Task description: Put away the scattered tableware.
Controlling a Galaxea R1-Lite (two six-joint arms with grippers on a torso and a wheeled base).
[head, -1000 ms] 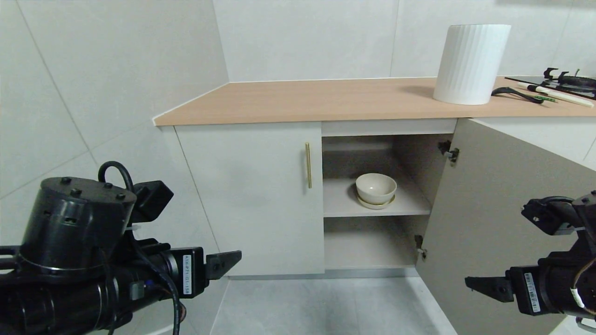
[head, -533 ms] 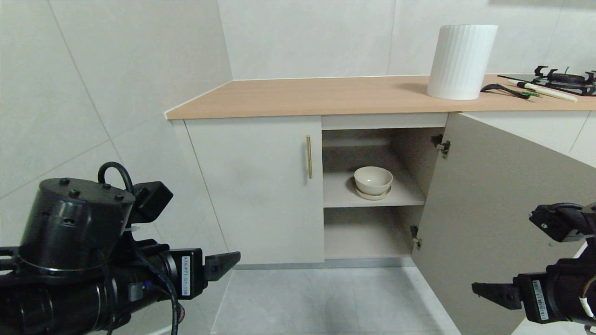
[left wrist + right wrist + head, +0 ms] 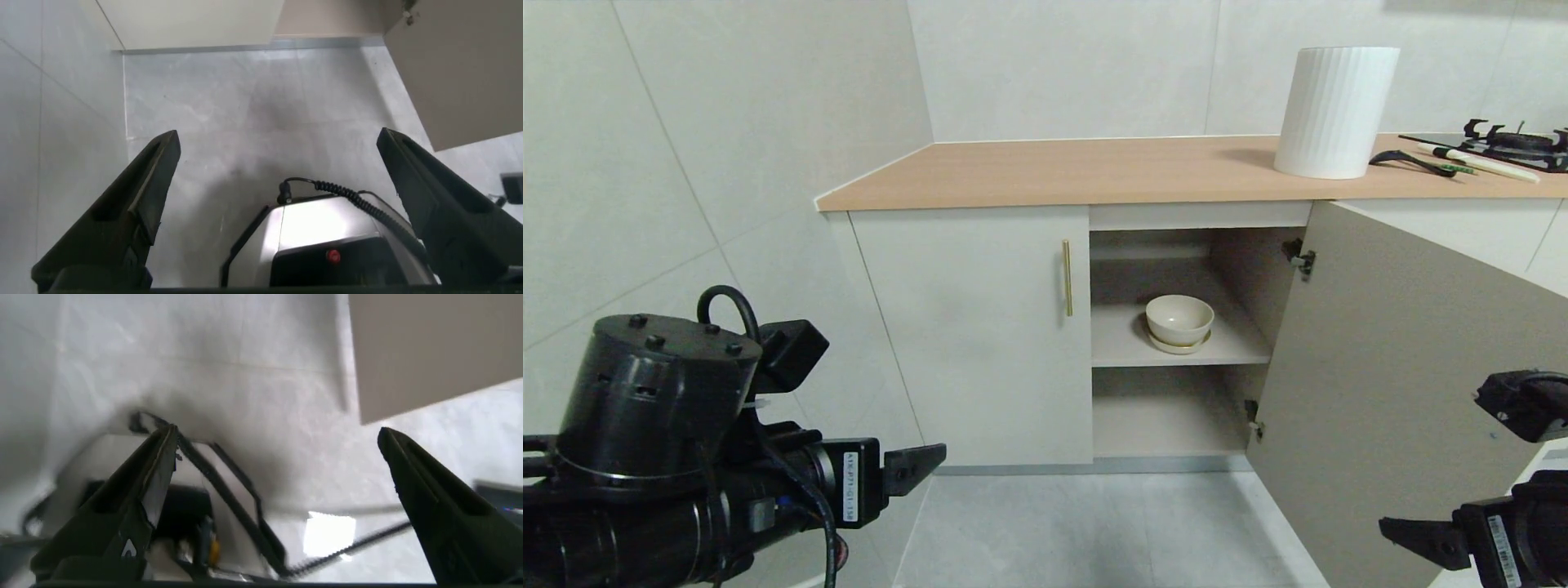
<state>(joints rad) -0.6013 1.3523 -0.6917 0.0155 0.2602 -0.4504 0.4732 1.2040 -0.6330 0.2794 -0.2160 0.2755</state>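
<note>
A cream bowl (image 3: 1179, 318) rests on a small plate (image 3: 1176, 346) on the middle shelf (image 3: 1119, 343) of the open cabinet. On the wooden counter (image 3: 1094, 171), at the far right, lie a black spoon (image 3: 1409, 159) and a pale long utensil (image 3: 1482, 162). My left gripper (image 3: 919, 464) hangs low at the left, well short of the cabinet; in the left wrist view it (image 3: 278, 139) is open over bare floor. My right gripper (image 3: 1413, 539) is low at the right beside the open door, and in the right wrist view it (image 3: 276, 434) is open and holds nothing.
The right cabinet door (image 3: 1388, 384) stands swung out toward me; the left door (image 3: 980, 335) with a brass handle (image 3: 1067, 278) is closed. A tall white ribbed container (image 3: 1335, 112) and a stove grate (image 3: 1515, 139) are on the counter. Grey floor (image 3: 1094, 531) lies open before the cabinet.
The camera has shifted, so the cabinet sits a little farther off and to the right. My right gripper has sunk toward the lower right corner of the view. The left arm has kept still.
</note>
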